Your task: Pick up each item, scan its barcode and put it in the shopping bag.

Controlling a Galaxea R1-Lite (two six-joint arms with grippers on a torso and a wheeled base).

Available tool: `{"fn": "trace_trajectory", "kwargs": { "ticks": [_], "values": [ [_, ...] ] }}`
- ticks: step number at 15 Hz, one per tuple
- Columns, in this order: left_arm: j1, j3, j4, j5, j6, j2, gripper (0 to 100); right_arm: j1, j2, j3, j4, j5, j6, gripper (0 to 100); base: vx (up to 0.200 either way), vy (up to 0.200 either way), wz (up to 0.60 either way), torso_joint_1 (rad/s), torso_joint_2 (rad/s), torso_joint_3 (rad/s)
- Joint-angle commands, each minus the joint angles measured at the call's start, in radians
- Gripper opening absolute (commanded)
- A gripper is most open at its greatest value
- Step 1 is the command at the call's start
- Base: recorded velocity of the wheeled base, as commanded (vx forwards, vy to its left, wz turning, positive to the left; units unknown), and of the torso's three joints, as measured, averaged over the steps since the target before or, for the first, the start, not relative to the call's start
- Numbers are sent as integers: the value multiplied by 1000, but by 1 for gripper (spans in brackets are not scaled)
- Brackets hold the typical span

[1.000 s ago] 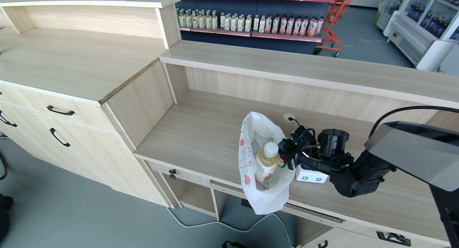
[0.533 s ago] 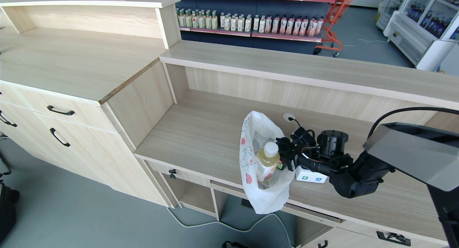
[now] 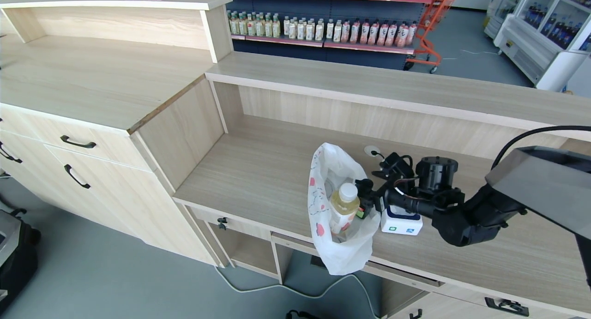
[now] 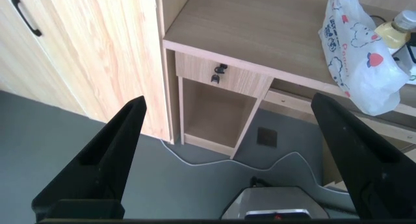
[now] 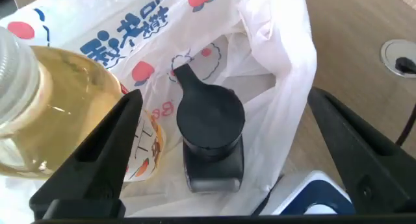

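One wooden tabletop carries everything here. On it sits one white bag with red prints, its mouth open upward and its lower part hanging over the front edge. There are two pincers. The right pincer is just beside the bag's mouth, its fingers wide apart and clamped on nothing. The left pincer is also spread apart and empty; it hangs over the grey floor in front of the cabinet, well apart from the bag. One bottle of yellow drink with a white cap stands upright inside the bag, at the right pincer's 9 o'clock, close to the fingers but not gripped. One white scanner rests on the tabletop just beside the bag, at the pincer's 4 o'clock. One black container with a round lid lies deeper in the bag, next to the bottle and ahead of the spread fingers. One round cable port is set in the tabletop at the pincer's 12 o'clock.
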Motion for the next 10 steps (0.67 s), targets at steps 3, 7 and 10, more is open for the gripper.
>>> {"fn": "trace_trajectory", "kwargs": {
  "ticks": [3, 7, 10],
  "values": [
    [0, 0, 0, 0, 0, 0, 100, -112, -312, 168, 28, -7, -51, 100, 0, 0, 0, 0, 0, 0],
    [0, 0, 0, 0, 0, 0, 100, -228, -549, 375, 31, -10, -71, 100, 0, 0, 0, 0, 0, 0],
    [0, 0, 0, 0, 0, 0, 100, -286, -651, 391, 91, -99, -122, 100, 0, 0, -200, -1, 1, 1]
  ]
}}
